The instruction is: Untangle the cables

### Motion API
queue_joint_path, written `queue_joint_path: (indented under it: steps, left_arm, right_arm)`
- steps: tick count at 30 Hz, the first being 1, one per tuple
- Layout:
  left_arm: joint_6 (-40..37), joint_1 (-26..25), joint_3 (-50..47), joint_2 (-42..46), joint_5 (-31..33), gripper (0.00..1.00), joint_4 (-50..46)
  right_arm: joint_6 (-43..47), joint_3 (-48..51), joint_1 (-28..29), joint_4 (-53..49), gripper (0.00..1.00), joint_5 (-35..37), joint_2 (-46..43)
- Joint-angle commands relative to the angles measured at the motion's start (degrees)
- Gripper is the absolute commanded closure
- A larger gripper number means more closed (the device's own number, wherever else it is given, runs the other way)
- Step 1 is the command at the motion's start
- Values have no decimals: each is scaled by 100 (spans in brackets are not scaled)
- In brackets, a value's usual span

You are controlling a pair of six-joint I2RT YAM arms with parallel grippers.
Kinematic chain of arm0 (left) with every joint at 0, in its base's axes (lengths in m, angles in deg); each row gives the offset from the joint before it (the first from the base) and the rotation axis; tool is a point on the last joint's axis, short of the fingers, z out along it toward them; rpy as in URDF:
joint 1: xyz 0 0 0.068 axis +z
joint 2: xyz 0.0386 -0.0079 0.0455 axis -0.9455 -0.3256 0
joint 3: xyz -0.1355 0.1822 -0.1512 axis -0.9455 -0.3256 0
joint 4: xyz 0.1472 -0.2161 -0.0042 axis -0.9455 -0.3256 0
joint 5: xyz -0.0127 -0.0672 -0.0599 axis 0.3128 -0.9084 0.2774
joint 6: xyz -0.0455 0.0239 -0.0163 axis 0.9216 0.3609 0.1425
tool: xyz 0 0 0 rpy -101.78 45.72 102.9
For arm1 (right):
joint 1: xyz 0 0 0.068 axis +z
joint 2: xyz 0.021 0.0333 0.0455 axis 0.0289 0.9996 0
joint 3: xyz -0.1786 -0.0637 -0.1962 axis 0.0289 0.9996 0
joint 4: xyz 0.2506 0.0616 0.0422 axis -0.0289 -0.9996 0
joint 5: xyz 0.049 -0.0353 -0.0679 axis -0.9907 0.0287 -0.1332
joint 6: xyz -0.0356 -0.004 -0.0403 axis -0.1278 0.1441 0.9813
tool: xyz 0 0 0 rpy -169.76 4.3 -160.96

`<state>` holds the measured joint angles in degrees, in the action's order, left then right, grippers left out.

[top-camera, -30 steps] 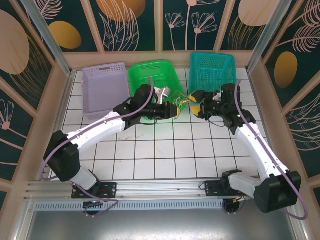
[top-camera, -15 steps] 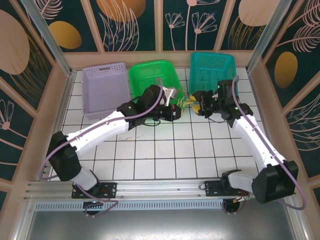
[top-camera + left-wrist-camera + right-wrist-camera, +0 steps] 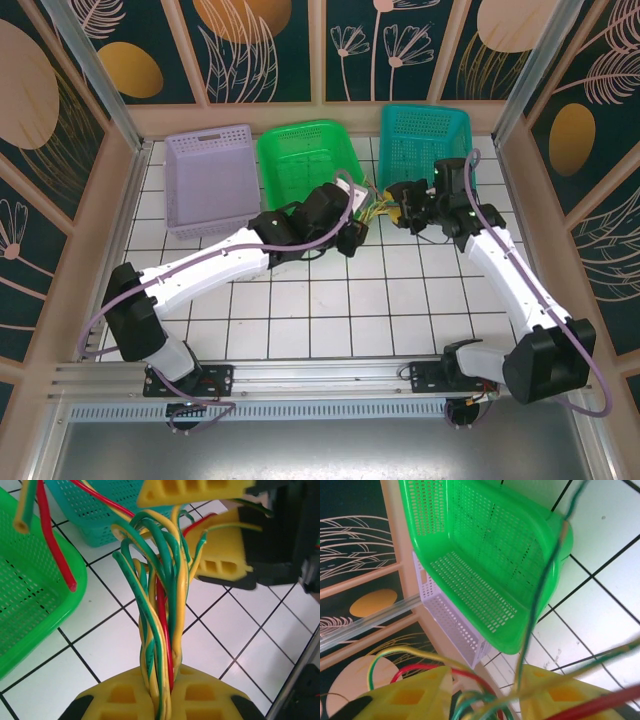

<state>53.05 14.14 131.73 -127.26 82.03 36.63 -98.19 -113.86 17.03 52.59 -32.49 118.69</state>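
The cables [image 3: 375, 208] are a tangled bunch of green, yellow and red wires strung between both grippers, just in front of the green basket's right corner. My left gripper [image 3: 352, 232] is shut on one end. In the left wrist view its yellow fingers [image 3: 210, 697] clamp the twisted bundle [image 3: 160, 590], which fans out toward the right gripper's yellow fingers [image 3: 220, 550]. My right gripper [image 3: 400, 205] is closing on the other end. In the right wrist view wires [image 3: 485, 705] fill the gap between its fingers [image 3: 405, 695], and one thin green wire [image 3: 540, 595] rises from it.
Three baskets stand along the back: purple [image 3: 210, 180], green [image 3: 300, 150] and teal [image 3: 425, 130]. The green basket [image 3: 30, 595] lies close to the left of the bundle, with the teal one [image 3: 100, 510] behind it. White tiled table [image 3: 330, 300] stretches toward the near edge.
My left arm has swung right, carrying its gripper slightly right and nearer the table's front. The right gripper has edged down. The bundle stays held by the left gripper.
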Motion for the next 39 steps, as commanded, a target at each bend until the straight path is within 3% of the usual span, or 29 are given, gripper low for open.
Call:
queue_joint_path:
  steps: [1, 7, 17, 19, 22, 29, 30, 31, 33, 37, 39]
  left_arm:
    - [-371, -134, 180, -52, 364, 100, -65]
    - [-454, -237, 76, 90, 730, 100, 43]
    - [-462, -431, -254, 297, 748, 100, 391]
    - [-462, -465, -251, 293, 792, 100, 391]
    - [-446, -482, -245, 284, 797, 100, 400]
    - [-103, -501, -395, 390, 907, 100, 496]
    - [73, -501, -411, 423, 922, 95, 522]
    - [271, -498, -411, 453, 905, 76, 547]
    - [712, -484, -398, 530, 881, 48, 597]
    - [1693, -227, -174, 715, 862, 21, 454]
    - [2165, 118, -36, 771, 584, 14, 354]
  right_arm:
    - [38, -166, 22, -14, 64, 162, 184]
    - [79, -51, 13, -161, 68, 365, 148]
    - [-7, 100, -35, -89, 70, 487, 87]
    - [-34, 109, -52, -40, 77, 483, 67]
    - [-68, 118, -44, -39, 98, 504, 59]
    - [-105, 401, -44, 265, 100, 763, -360]
    - [-76, 544, -35, 533, 100, 794, -502]
    - [-36, 666, -21, 714, 100, 843, -599]
    - [186, 927, 7, 1201, 100, 945, -860]
    - [1151, 1169, 58, 1804, 100, 1100, -1091]
    - [1656, 1232, 73, 1992, 100, 1127, -1143]
